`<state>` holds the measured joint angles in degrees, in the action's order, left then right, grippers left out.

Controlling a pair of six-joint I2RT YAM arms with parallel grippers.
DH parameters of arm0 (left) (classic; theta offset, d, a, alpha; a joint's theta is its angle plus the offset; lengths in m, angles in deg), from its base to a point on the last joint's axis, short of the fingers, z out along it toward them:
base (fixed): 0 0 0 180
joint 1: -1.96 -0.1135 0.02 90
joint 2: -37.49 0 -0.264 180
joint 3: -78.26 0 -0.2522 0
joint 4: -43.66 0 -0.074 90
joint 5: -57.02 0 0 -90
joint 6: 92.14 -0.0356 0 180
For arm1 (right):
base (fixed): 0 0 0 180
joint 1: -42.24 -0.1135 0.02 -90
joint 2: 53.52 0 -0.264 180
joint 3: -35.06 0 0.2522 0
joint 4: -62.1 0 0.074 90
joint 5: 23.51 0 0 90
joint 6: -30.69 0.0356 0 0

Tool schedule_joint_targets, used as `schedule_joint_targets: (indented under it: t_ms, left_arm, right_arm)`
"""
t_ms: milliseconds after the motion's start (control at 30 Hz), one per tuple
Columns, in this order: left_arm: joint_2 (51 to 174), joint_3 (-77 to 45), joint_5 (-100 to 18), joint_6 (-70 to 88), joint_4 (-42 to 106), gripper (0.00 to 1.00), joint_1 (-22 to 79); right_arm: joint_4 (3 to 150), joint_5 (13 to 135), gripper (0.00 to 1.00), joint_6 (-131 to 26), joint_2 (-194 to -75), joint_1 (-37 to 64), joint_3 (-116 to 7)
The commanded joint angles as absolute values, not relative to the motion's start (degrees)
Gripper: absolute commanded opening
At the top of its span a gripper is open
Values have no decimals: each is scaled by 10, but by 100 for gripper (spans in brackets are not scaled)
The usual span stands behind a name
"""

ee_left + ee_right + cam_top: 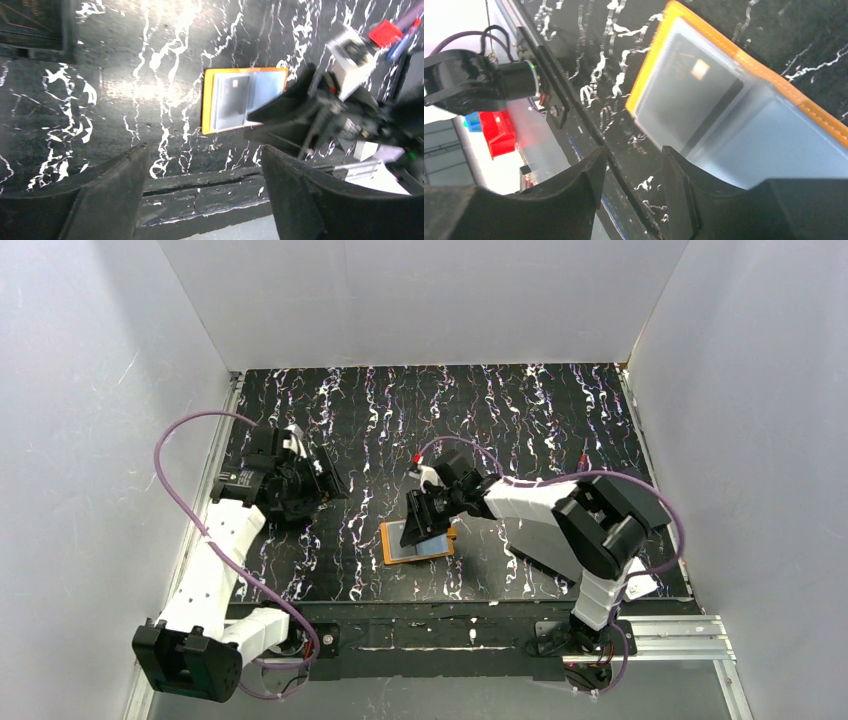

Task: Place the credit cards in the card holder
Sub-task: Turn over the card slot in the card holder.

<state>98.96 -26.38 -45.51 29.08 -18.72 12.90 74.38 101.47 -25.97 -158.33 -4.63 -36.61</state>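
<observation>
- Card holder (417, 541) lies open, sleeves up, close to the worktop's near edge, about midway along it; a dark card (689, 95) sits in one sleeve.
- We judge it light, floppy and slick across the clear sleeves; the stiffer orange border looks the better hold.
- Right gripper (631, 167) hangs over the sleeves, jaws slightly parted, nothing seen between them.
- Left gripper (204, 150) gapes wide and empty toward the left edge.

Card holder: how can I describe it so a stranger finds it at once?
Look at the black marbled table, near its front middle. The card holder lies open there, by the right claw. It alone is orange, with pale sleeves inside.
</observation>
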Motion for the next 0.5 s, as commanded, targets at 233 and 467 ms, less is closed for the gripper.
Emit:
schedule_joint_targets:
  t_ms: [233, 467]
  left_arm:
    - [1055, -201, -316, 218, -222, 85, -40]
    - [1184, -140, -168, 132, -245, 90, -46]
  right_arm:
    - [833, 1003, 56, -344, -1480, -1, -370]
    - [827, 1036, 56, -356, -1467, 16, -351]
